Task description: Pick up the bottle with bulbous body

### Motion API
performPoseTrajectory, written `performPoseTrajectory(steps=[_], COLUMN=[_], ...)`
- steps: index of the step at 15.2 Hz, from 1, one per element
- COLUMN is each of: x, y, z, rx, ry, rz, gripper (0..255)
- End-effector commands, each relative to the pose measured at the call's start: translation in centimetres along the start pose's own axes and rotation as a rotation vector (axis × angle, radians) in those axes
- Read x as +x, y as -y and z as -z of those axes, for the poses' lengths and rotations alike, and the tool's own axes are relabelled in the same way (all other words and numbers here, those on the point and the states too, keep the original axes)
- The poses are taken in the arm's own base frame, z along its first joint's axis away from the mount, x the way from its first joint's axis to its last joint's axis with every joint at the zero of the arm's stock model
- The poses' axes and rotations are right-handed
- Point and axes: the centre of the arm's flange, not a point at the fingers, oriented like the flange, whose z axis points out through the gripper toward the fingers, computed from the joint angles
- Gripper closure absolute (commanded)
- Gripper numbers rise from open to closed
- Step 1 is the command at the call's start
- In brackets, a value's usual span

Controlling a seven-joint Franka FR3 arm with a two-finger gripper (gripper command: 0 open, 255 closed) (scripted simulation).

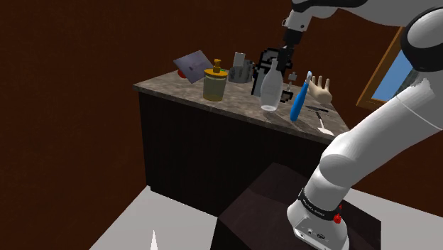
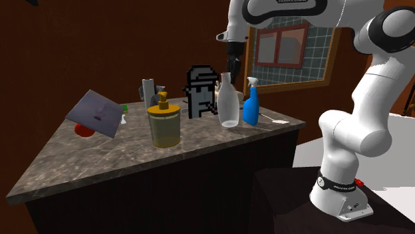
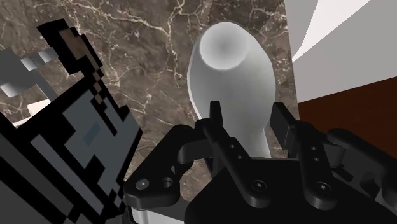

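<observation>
1. The bottle with the bulbous body [image 2: 228,106], drawn plain white, stands upright on the dark marbled countertop [image 2: 100,166]. It is close to the edge that faces the robot's stand, toward the end where a blue spray bottle [image 2: 251,106] stands.
2. It sits between that spray bottle and a black pixelated figure [image 2: 199,90], just beside both. Whether it touches either one cannot be told.
3. With neighbours crowding its sides, the arm comes down from above. The slim neck is probably the only part free enough and narrow enough to take, since the swollen body below would be too wide.
4. The gripper [image 3: 248,114] is over the top of the bottle. In the wrist view its fingers [image 3: 219,133] stand a narrow gap apart, and the neck shows between them with space still beside it. This does not yet read as a clasp on the neck.
5. The bottle's base appears to rest on the countertop, so the lift looks not yet made.
6. A yellowish pump jar [image 2: 163,123] and a tilted grey slab [image 2: 98,113] lie farther along toward the opposite end, well apart from the grasp.
</observation>
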Motion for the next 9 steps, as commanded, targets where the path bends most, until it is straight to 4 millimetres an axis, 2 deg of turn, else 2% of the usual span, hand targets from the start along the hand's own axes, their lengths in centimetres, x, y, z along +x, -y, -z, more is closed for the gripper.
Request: performPoseTrajectory(steps=[1, 9], x=[0.1, 0.4], y=[0.0, 0.0], z=[1.2, 5.4], rx=[0.000, 0.000], ry=[0.000, 0.000], rz=[0.000, 0.000], gripper=[255, 255])
